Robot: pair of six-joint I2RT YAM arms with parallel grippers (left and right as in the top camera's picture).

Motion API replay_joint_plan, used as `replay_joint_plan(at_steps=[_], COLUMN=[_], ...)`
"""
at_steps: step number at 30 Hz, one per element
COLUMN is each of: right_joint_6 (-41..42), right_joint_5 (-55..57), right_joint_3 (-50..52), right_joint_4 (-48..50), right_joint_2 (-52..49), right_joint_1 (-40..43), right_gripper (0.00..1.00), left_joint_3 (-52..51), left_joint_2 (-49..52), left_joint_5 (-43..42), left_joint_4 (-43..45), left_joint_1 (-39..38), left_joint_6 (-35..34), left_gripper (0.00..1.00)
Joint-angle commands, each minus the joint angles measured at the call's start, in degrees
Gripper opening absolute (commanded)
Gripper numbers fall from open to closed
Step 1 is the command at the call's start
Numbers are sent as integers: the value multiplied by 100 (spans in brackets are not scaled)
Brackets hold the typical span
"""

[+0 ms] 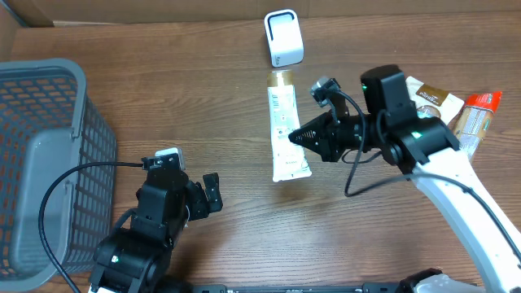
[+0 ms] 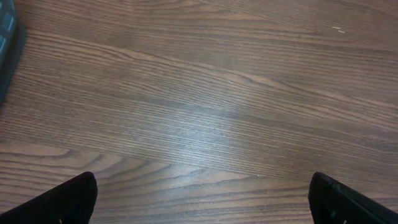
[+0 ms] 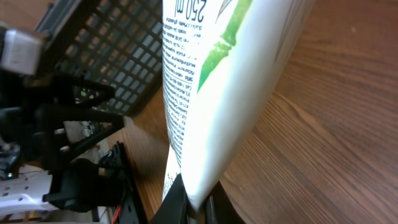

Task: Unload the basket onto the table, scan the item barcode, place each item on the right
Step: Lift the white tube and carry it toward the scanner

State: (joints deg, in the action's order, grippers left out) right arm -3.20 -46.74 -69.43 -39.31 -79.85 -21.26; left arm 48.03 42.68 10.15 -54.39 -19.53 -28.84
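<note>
One thin pinch is all you have: your right pincer clamps the tube by its edge, centre frame, so it may slip; left pincer gapes empty.

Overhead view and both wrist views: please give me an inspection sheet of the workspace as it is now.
Surface: brown wooden table.
Job's things: white squeeze tube with gold cap, just below white box-shaped scanner.
Clutter: grey plastic mesh basket at left; brown-and-white packet and orange packet at right.
Grippers: right fingers shut on the tube; left fingers open over bare wood.
Cables: black cable loop by left arm; black cable loop by right arm.
Surroundings: tan cardboard past far edge.
</note>
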Motion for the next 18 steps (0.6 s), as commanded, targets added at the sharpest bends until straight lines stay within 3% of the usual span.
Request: replay_joint_plan(at_steps=[1,8,18], right_joint_6=[-138,-96,2037], right_joint_5=[-225,-260,-1235], right_joint_3=[-188,-186,-297], right_joint_4=[52,-87,1167], right_joint_2=[457,570,570], right_joint_1=[2,2,55], right_gripper=[4,4,4], left_joint_3=[0,0,0], left_joint_2=[7,7,7], left_joint_5=[76,76,76], left_joint_4=[22,22,22], left_joint_1=[0,0,0], left_joint_6=[-96,-96,-96], left_gripper=[100,100,100])
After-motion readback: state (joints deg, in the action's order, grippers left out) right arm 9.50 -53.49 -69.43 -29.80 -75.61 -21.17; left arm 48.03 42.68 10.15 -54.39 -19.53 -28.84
